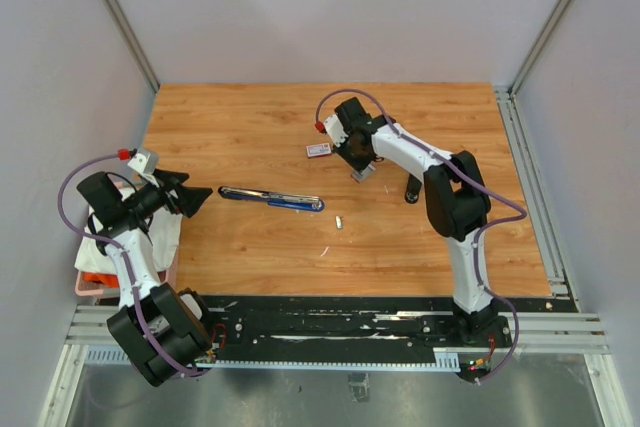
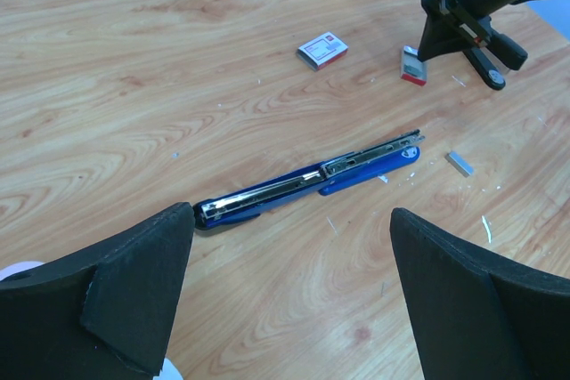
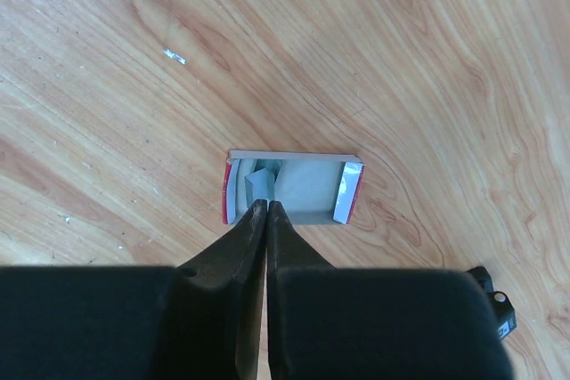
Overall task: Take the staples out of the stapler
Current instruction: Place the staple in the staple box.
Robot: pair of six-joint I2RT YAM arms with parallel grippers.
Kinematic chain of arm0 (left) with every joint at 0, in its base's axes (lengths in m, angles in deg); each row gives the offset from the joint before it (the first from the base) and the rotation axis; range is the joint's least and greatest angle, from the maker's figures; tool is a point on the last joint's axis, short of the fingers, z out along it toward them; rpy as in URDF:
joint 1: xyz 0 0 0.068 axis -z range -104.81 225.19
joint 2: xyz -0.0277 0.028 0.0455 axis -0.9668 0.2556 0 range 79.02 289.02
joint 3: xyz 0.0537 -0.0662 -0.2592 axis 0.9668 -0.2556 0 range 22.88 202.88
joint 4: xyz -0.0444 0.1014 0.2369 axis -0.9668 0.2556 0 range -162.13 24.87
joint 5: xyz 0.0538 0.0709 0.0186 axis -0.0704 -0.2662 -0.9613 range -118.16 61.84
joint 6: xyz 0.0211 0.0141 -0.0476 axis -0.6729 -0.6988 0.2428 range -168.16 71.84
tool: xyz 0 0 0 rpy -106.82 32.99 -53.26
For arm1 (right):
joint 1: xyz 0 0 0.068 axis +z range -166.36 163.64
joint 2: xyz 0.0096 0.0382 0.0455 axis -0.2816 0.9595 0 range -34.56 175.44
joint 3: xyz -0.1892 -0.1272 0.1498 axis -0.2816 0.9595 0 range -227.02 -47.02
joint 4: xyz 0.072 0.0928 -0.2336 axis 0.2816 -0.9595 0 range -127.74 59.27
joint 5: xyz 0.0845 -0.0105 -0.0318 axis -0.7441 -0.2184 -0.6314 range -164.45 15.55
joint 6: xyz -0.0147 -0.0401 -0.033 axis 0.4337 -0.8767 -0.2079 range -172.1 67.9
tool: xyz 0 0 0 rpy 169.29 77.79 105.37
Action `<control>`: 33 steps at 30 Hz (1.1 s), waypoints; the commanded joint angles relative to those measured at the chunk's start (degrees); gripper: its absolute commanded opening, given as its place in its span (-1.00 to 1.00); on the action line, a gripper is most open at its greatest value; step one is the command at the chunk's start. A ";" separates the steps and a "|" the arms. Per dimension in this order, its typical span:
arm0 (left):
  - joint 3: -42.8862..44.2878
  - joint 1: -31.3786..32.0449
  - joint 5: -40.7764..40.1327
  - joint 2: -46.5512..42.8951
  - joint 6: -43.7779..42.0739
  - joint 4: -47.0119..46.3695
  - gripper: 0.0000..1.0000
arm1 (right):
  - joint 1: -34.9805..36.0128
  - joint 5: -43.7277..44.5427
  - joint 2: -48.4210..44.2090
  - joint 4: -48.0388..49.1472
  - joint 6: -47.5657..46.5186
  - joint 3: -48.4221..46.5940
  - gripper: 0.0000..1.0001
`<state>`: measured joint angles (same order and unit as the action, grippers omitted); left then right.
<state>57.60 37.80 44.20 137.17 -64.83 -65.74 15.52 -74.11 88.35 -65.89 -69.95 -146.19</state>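
The blue stapler [image 1: 270, 197] [image 2: 312, 180] lies swung open flat on the wooden table, its silver channel facing up. One short grey bar of staples [image 1: 339, 220] [image 2: 460, 163] rests on the wood to the right of it. My right gripper [image 1: 358, 162] [image 3: 267, 205] is shut, its tips at the near edge of a small open red-and-white tray [image 3: 307, 191] [image 2: 411, 66]. Another small grey piece [image 3: 260, 183] sits in the tray just past the tips; whether they touch it I cannot tell. My left gripper [image 1: 190, 197] [image 2: 291, 220] hangs open, left of the stapler, holding nothing.
A small closed red-and-white box [image 1: 319, 150] [image 2: 322, 50] lies behind the stapler. A small black object [image 1: 412, 189] sits right of the tray. A pink bin with white cloth [image 1: 95, 272] stands at the table's left edge. A few loose staples fleck the wood.
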 commanded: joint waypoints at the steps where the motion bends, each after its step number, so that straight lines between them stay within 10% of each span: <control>1: 1.98 -0.47 1.29 0.36 -0.96 0.51 0.96 | 0.66 0.00 -2.57 -2.05 0.83 -1.24 -0.90; 14: 2.10 -0.48 1.29 0.12 -1.41 1.06 0.96 | 0.29 -2.26 0.59 -3.65 2.16 -2.35 -0.59; 33: 2.28 -0.50 1.38 0.38 -2.11 1.78 0.96 | -1.62 -3.63 2.66 -3.21 2.11 -2.16 -0.64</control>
<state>58.23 37.78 44.40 137.17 -65.96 -64.53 14.74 -76.89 90.18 -68.12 -68.55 -146.94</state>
